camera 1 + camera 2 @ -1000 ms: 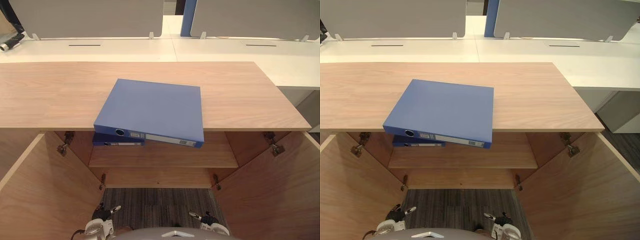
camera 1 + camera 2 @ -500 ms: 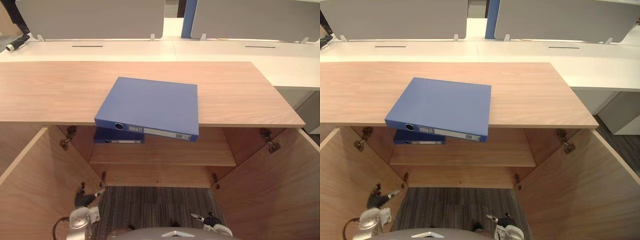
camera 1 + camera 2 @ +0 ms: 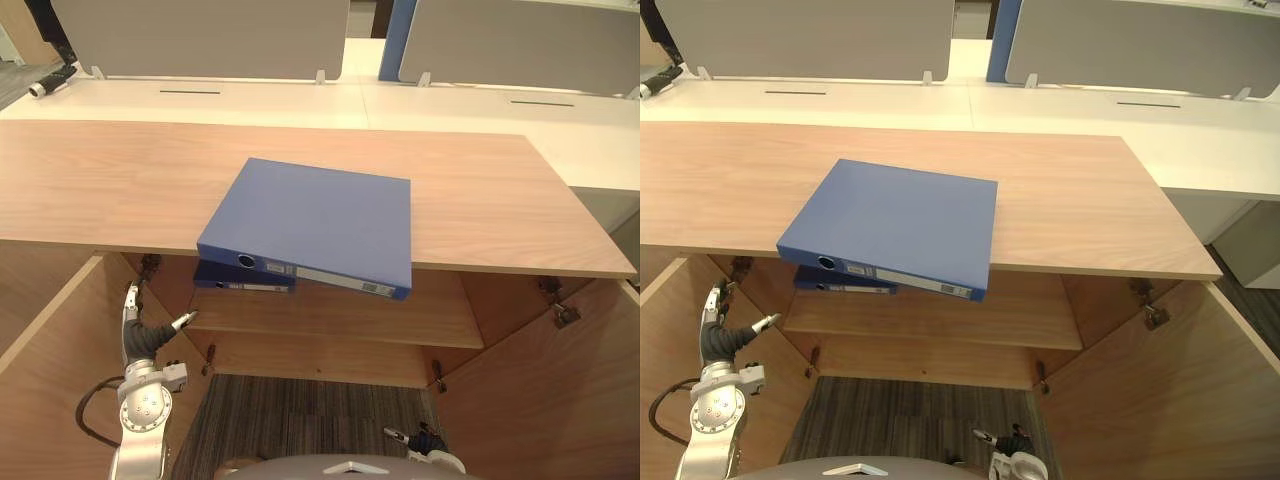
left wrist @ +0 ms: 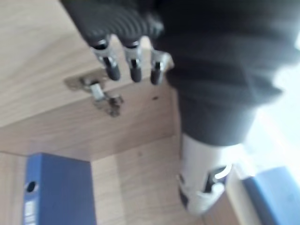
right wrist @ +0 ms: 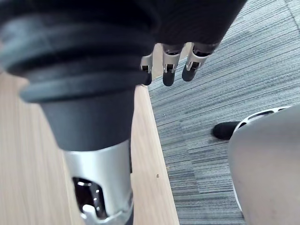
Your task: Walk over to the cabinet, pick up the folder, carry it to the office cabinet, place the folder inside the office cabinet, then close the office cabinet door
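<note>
1. Folder (image 3: 315,220) well apart from left robot hand (image 3: 138,336): silver fingers (image 3: 128,302) straight, thumb spread, empty, beside open woodgrain door (image 3: 60,385).
2. Right robot hand (image 3: 418,441) low over ribbed grey carpet (image 3: 300,415), fingers relaxed, empty.
3. Flat blue rectangle lying on woodgrain worktop (image 3: 110,180), spine overhanging front edge, above darker folder (image 3: 240,281) on shelf (image 3: 400,318).

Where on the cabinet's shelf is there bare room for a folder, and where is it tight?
The shelf is bare from the dark blue folder to the right wall. Tight at its left end: that folder lies there, and the left hand hovers by the left door.
</note>
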{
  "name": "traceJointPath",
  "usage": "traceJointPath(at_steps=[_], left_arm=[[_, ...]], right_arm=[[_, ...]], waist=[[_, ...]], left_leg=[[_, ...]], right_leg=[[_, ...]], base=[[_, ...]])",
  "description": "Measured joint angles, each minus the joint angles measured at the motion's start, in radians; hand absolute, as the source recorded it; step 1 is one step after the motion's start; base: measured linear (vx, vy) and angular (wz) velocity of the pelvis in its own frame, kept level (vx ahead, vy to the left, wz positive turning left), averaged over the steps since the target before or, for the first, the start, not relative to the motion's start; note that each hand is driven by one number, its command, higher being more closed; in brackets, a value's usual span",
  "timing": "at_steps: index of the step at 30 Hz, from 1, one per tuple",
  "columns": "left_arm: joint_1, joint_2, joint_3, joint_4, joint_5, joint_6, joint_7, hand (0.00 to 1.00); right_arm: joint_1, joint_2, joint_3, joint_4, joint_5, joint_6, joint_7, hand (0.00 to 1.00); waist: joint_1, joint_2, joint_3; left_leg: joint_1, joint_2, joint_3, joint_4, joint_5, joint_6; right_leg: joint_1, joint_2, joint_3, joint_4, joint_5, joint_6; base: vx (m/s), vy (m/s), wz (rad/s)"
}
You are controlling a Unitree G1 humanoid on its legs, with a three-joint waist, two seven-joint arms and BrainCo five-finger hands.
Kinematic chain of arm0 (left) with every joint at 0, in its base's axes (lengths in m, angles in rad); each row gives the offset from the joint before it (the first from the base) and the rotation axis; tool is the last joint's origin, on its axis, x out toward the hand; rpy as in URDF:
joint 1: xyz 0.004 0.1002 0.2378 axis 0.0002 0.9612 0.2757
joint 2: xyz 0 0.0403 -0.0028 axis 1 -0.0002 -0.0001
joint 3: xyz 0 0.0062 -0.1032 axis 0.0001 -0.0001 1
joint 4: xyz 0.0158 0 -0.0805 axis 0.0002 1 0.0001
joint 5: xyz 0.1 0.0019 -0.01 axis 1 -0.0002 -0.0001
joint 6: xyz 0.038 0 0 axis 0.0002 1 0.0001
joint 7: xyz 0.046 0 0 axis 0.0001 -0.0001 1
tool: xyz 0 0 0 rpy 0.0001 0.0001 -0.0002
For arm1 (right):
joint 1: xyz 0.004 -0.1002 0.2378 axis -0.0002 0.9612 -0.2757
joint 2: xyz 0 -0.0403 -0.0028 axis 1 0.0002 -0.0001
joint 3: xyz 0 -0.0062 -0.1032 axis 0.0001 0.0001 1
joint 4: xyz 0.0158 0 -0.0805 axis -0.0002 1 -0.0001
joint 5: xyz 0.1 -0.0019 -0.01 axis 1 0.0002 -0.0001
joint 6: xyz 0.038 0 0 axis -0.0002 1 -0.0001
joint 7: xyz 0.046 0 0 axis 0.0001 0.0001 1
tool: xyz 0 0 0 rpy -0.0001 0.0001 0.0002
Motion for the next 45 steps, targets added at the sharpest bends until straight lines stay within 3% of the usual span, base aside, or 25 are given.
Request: traceJointPath(at_steps=[10,16,21,31,45], left_arm=[[0.051,-0.002,-0.02,-0.186,0.018,-0.026,0.034,0.0],[0.049,0.007,-0.059,-0.288,0.118,-0.045,0.037,0.0],[0.037,0.102,-0.101,-0.31,0.231,-0.052,0.039,0.0],[-0.035,0.218,-0.235,-0.341,0.388,-0.07,0.042,0.0],[-0.179,0.357,-0.408,-0.217,0.57,-0.081,0.047,0.0]], right_arm=[[0.005,-0.001,0.002,0.002,0.0,-0.001,0.0,0.0],[-0.007,-0.014,0.02,0.023,0.0,-0.004,0.0,0.0],[-0.015,-0.03,0.043,0.042,0.0,-0.021,0.0,0.0],[-0.014,-0.078,0.081,0.081,-0.029,-0.018,0.0,0.0],[-0.006,-0.093,0.088,0.102,-0.038,-0.015,-0.002,0.0]], waist=[[0.002,0.003,-0.011],[-0.003,0.008,-0.016],[-0.012,0.01,-0.017],[-0.037,0.028,-0.031],[-0.087,0.05,-0.037]], left_leg=[[-0.007,0.013,-0.008,0.002,0.001,-0.005],[-0.01,0.014,-0.005,0.017,0.001,-0.006],[-0.005,0.014,-0.003,0.019,0.001,-0.006],[-0.002,0.017,0.018,0.031,-0.007,-0.012],[0.015,0.031,0.023,0.007,-0.007,-0.015]], right_leg=[[-0.018,0.006,0.002,0.037,-0.018,-0.006],[-0.037,0.01,0.012,0.071,-0.033,-0.007],[-0.039,0.009,0.018,0.087,-0.04,-0.008],[-0.049,0.013,0.044,0.094,-0.047,-0.015],[0.004,0.042,0.046,-0.038,0.025,-0.023]], base=[[-0.05,-0.012,0.02],[-0.01,-0.002,-0.02],[-0.01,0.0,0.0],[-0.02,0.001,-0.06],[0.01,-0.004,-0.02]])
